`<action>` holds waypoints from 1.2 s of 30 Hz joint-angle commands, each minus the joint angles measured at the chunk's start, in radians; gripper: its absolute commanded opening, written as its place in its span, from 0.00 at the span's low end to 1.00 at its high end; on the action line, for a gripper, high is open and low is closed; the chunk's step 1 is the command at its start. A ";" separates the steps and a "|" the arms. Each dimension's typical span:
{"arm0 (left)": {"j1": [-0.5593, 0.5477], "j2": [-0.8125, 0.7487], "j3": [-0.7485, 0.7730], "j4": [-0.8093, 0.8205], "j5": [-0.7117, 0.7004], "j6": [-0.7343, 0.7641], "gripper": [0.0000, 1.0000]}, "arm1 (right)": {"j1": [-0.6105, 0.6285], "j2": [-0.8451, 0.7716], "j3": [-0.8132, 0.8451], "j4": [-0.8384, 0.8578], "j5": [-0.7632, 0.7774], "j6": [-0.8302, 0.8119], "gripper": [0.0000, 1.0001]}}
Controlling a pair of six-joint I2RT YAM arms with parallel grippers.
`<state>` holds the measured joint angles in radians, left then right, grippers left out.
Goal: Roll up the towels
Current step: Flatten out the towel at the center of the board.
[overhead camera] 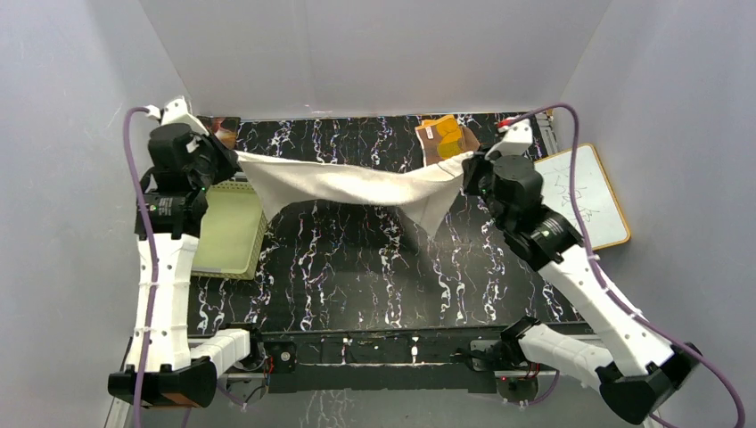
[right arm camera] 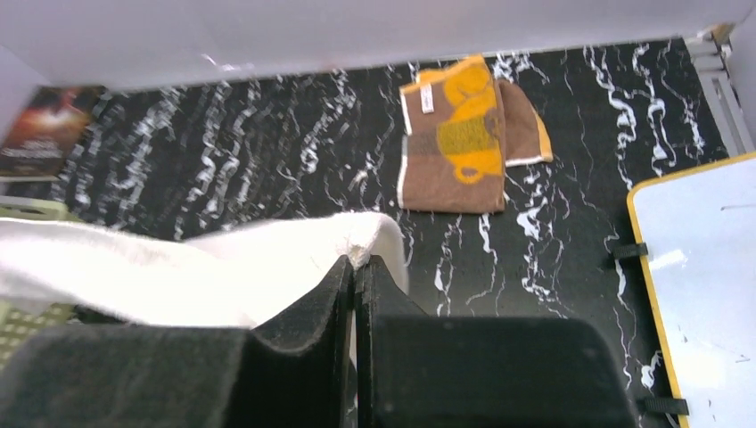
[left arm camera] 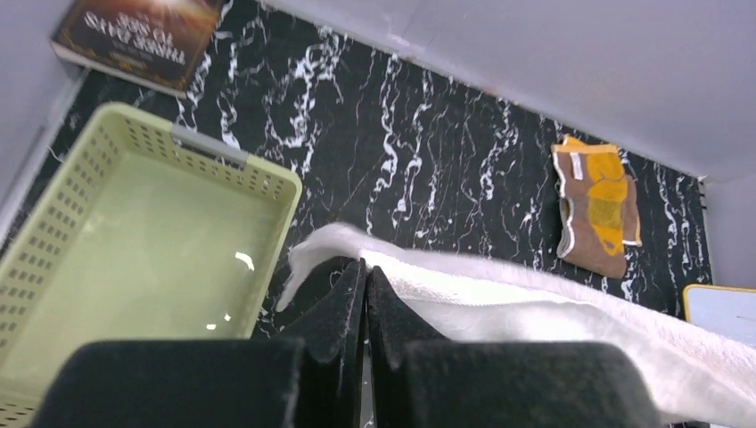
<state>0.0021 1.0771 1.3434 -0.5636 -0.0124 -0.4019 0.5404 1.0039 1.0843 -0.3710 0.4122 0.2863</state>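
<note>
Holding the cream towel midair, left gripper and right gripper pinched only corners; any tug could've slipped one.

hand pinching white towel, brown towel behind

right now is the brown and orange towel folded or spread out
Folded: the brown cloth towel with orange pattern lies in stacked layers, a lower layer's edge peeking out at one side.
</note>
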 commanded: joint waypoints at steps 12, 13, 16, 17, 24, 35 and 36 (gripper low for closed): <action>0.013 -0.425 0.064 -0.344 -0.015 -0.029 0.00 | -0.005 -0.390 0.107 -0.179 -0.229 0.021 0.00; 0.013 -0.446 0.057 -0.369 -0.005 -0.035 0.00 | -0.005 -0.417 0.096 -0.181 -0.253 0.029 0.00; 0.013 -0.496 0.061 -0.431 0.008 -0.059 0.00 | -0.005 -0.485 0.074 -0.210 -0.294 0.052 0.00; 0.012 -0.507 0.070 -0.450 0.013 -0.065 0.00 | -0.006 -0.495 0.070 -0.231 -0.300 0.065 0.00; 0.013 -0.501 -0.051 -0.477 0.049 -0.096 0.00 | -0.008 -0.530 -0.072 -0.270 -0.256 0.174 0.00; 0.012 -0.064 -0.568 0.248 0.083 -0.195 0.00 | -0.043 -0.157 -0.337 0.098 0.110 0.388 0.00; 0.012 0.013 -0.559 0.299 0.083 -0.198 0.00 | -0.073 -0.094 -0.337 0.149 0.085 0.395 0.00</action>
<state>0.0113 0.9138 0.7940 -0.5919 0.0456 -0.5453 0.5285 0.7712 0.7547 -0.5152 0.3988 0.5980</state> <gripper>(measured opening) 0.007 0.016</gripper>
